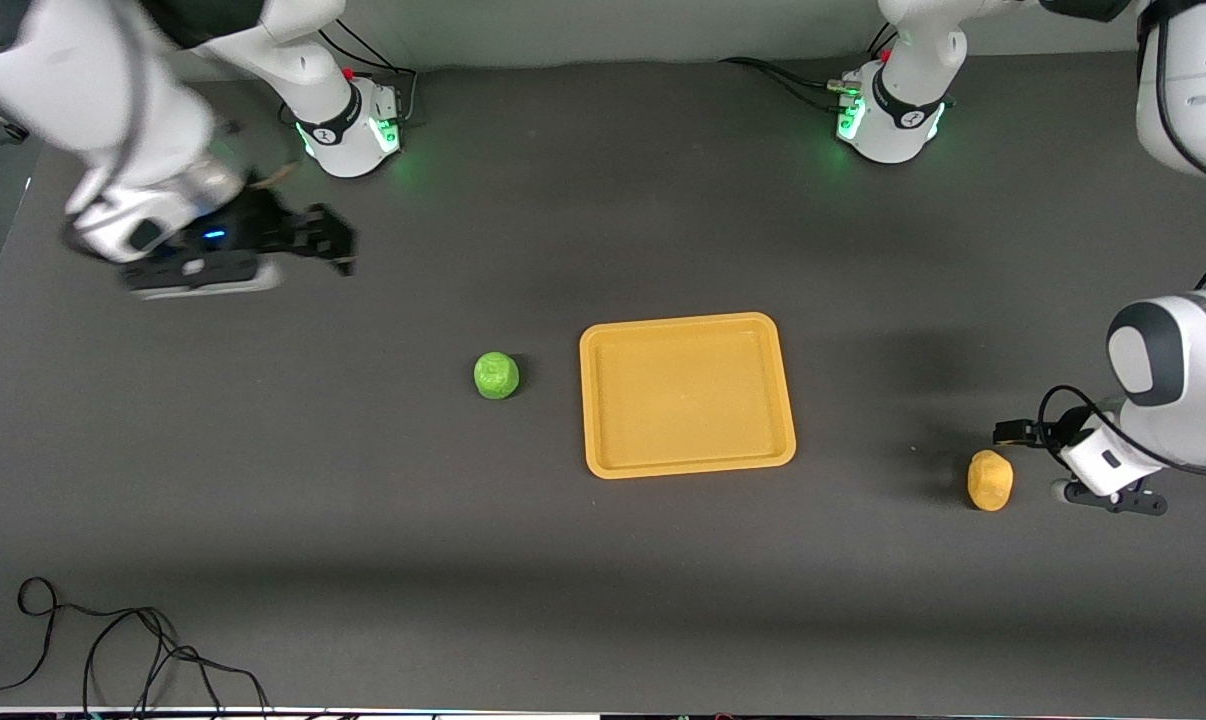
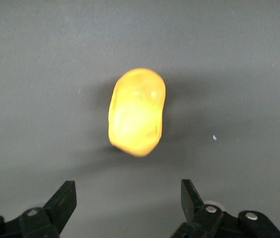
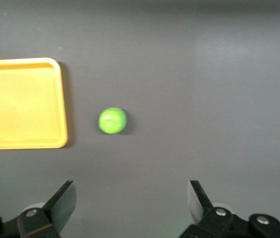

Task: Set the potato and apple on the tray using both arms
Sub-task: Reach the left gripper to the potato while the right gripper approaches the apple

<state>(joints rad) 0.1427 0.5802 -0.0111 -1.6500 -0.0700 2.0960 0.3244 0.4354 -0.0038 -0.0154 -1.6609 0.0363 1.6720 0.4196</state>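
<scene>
The yellow-orange tray (image 1: 687,395) lies empty in the middle of the table. The green apple (image 1: 496,375) sits on the table beside it, toward the right arm's end. The potato (image 1: 990,480) lies on the table toward the left arm's end, nearer the front camera than the tray. My left gripper (image 1: 1033,442) is low beside the potato (image 2: 136,112), open and empty (image 2: 130,191). My right gripper (image 1: 318,240) is up over the table near its base, open and empty (image 3: 132,191). Its wrist view shows the apple (image 3: 112,120) and a tray corner (image 3: 21,104).
The two arm bases (image 1: 353,130) (image 1: 888,120) with green lights stand along the table's edge farthest from the front camera. A loose black cable (image 1: 113,640) lies at the edge nearest the front camera, toward the right arm's end.
</scene>
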